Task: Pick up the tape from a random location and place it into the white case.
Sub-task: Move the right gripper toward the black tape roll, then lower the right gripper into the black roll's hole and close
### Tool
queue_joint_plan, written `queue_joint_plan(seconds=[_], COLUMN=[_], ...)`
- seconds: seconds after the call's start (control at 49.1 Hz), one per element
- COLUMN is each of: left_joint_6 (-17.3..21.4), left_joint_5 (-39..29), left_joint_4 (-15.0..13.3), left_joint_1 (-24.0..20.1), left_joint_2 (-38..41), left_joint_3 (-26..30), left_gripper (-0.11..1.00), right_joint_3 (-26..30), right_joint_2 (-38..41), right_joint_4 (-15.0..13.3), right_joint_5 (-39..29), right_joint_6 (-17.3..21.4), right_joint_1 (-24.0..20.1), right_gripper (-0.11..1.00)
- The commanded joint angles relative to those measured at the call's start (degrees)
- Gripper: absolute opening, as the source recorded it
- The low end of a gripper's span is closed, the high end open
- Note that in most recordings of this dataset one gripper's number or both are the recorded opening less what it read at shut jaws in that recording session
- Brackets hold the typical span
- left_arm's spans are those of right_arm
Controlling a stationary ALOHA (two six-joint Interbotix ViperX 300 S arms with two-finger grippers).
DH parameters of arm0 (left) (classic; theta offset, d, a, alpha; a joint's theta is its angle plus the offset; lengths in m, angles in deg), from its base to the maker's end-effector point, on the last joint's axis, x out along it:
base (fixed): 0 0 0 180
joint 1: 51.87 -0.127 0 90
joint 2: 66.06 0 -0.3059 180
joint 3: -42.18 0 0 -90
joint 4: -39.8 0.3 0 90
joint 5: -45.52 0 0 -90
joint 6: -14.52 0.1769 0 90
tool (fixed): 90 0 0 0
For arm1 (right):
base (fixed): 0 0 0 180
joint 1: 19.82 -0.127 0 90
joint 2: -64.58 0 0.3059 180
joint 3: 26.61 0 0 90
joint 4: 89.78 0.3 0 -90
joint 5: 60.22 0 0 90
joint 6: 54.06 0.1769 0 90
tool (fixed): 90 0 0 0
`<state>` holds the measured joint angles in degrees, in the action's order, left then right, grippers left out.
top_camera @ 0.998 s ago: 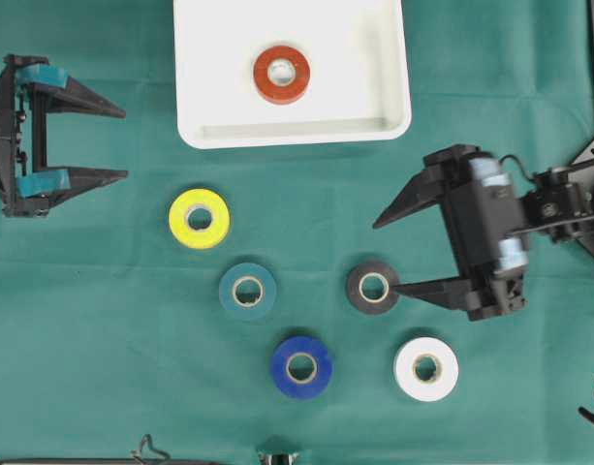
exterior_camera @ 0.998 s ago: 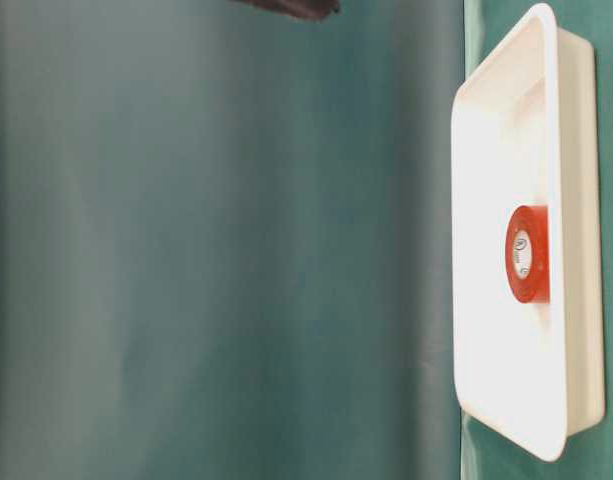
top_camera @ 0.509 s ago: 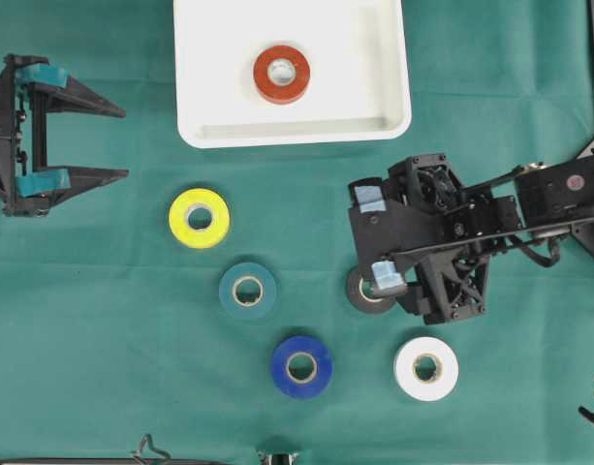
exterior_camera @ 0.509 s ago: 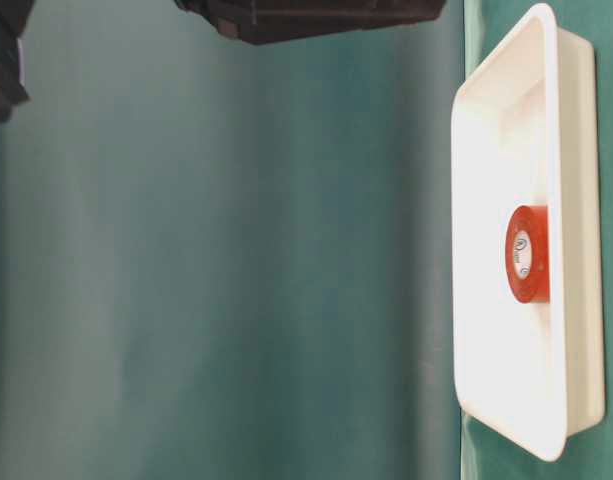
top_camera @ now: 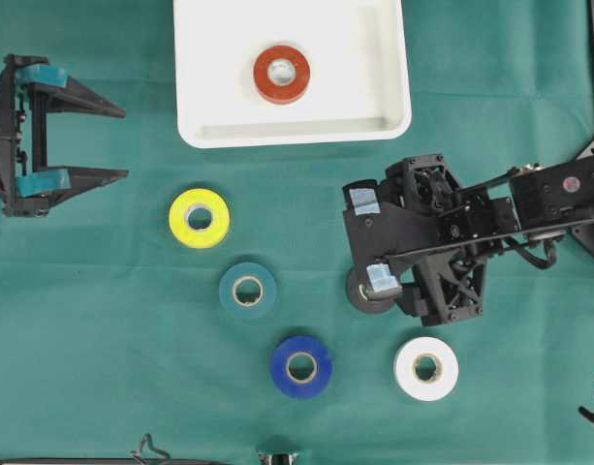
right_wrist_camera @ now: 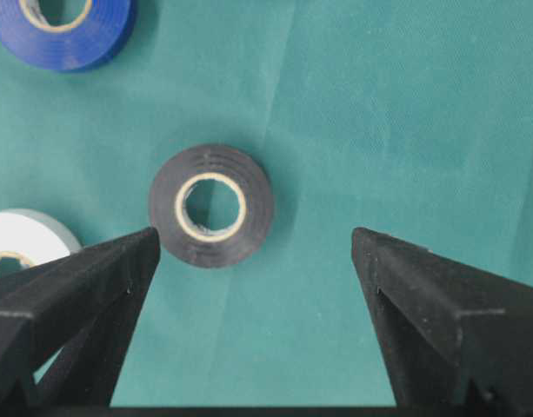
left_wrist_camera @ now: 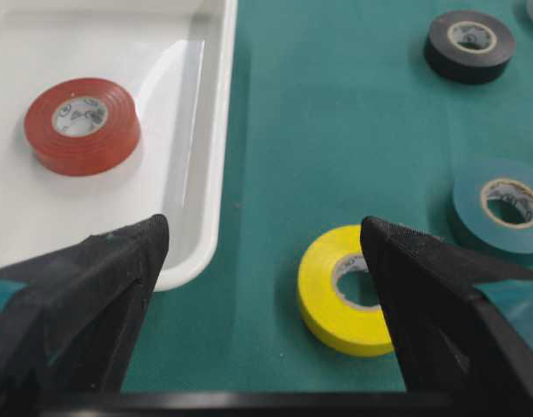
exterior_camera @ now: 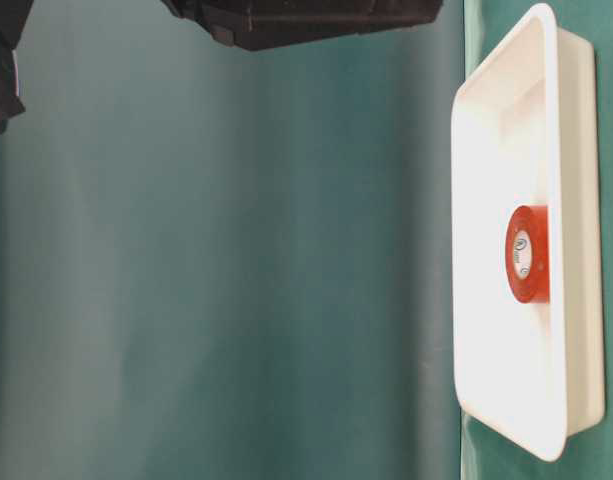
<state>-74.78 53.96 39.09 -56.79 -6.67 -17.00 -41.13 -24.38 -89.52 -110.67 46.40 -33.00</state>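
Jaws wide on both sides, nothing held. My right gripper (right_wrist_camera: 253, 252) points down over the black tape roll (right_wrist_camera: 211, 205), which lies flat on the green worktop (top_camera: 103, 329) nearer my left finger. My left gripper (top_camera: 103, 143) hangs apart at the edge. A red tape roll (top_camera: 282, 74) lies inside the white case (top_camera: 209, 131); yellow (top_camera: 199, 218), teal (top_camera: 247, 290), blue (top_camera: 301, 366) and white (top_camera: 426, 368) rolls lie outside.

This looks like a robotics lab bench. A worktop (top_camera: 103, 291) draped in plain green cloth carries two black robot arms, sorted coloured tape rolls (top_camera: 247, 290) and one white case (top_camera: 374, 58).
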Motion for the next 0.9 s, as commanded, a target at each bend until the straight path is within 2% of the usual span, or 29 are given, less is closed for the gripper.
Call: queue_joint_plan(seconds=[0.0, 0.346, 0.631, 0.875], left_joint_6=[0.09, 0.09, 0.00, 0.00], left_joint_5=[0.35, 0.35, 0.35, 0.35], left_joint_4=[0.00, -0.09, -0.09, -0.09], left_joint_1=[0.00, 0.00, 0.09, 0.09], left_joint_2=[0.00, 0.00, 0.00, 0.09], left_joint_3=[0.53, 0.53, 0.62, 0.62], left_gripper=[0.97, 0.97, 0.97, 0.97], right_joint_3=[1.41, 0.35, -3.08, -6.06], right_joint_2=[-0.53, -0.35, 2.64, 7.47], right_joint_4=[-0.09, -0.18, -0.35, -0.35], right_joint_5=[0.35, 1.76, 6.06, 13.01], right_joint_6=[0.18, 0.26, 2.90, 3.43], right_joint_1=[-0.09, -0.09, -0.09, -0.53], right_gripper=[0.92, 0.92, 0.92, 0.92])
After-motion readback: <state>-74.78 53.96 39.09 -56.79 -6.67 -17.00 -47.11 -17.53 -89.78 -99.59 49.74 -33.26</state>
